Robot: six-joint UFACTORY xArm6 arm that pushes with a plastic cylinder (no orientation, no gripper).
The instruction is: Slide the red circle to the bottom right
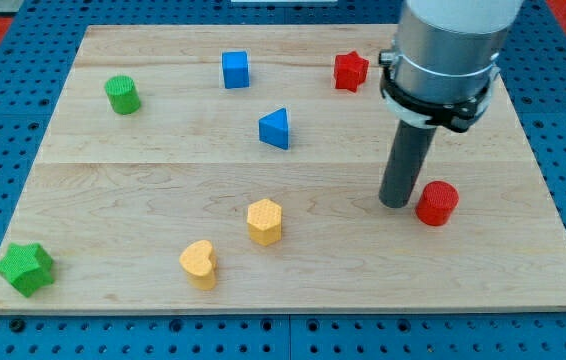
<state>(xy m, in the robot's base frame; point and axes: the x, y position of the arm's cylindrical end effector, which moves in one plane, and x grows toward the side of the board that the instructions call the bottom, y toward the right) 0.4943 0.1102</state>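
The red circle is a short red cylinder on the wooden board, right of centre. My tip stands on the board just left of the red circle, close to or touching its left side. The dark rod rises from the tip to the grey arm body at the view's top right.
A red star lies at the top, just left of the arm. A blue cube, blue triangle, green cylinder, green star, yellow hexagon and yellow heart lie further left.
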